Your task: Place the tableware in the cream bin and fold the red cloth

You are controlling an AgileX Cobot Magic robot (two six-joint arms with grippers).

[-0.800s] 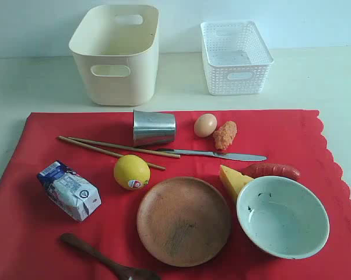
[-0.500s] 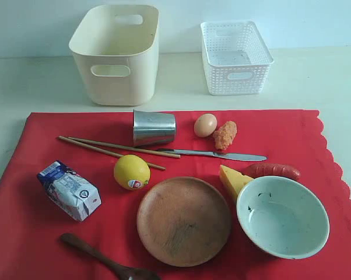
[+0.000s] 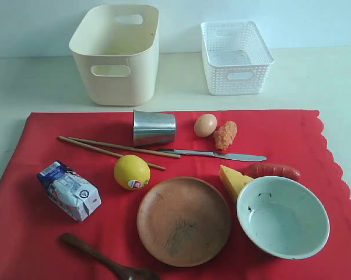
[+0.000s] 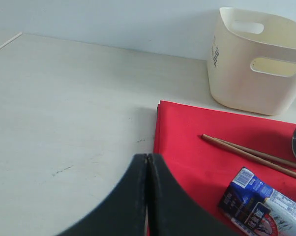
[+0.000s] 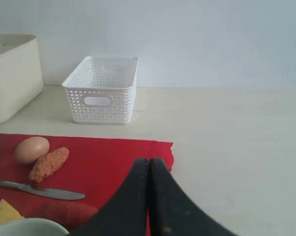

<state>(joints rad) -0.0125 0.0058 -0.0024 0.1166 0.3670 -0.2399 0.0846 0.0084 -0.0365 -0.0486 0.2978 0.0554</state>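
Note:
The red cloth (image 3: 47, 233) lies flat on the table, scalloped edge at the right. On it lie a steel tumbler (image 3: 153, 127) on its side, chopsticks (image 3: 111, 149), a knife (image 3: 222, 155), a brown plate (image 3: 183, 221), a pale bowl (image 3: 282, 216) and a dark spoon (image 3: 105, 262). The cream bin (image 3: 115, 53) stands behind the cloth, empty. Neither arm shows in the exterior view. My left gripper (image 4: 148, 157) is shut and empty above the cloth's left edge (image 4: 160, 128). My right gripper (image 5: 149, 161) is shut and empty raised at the cloth's near right side.
A white lattice basket (image 3: 235, 56) stands right of the cream bin. Foods on the cloth: egg (image 3: 205, 125), fried piece (image 3: 224, 135), lemon (image 3: 131, 172), cheese (image 3: 232, 179), sausage (image 3: 273, 170), and a milk carton (image 3: 69, 190). Bare table surrounds the cloth.

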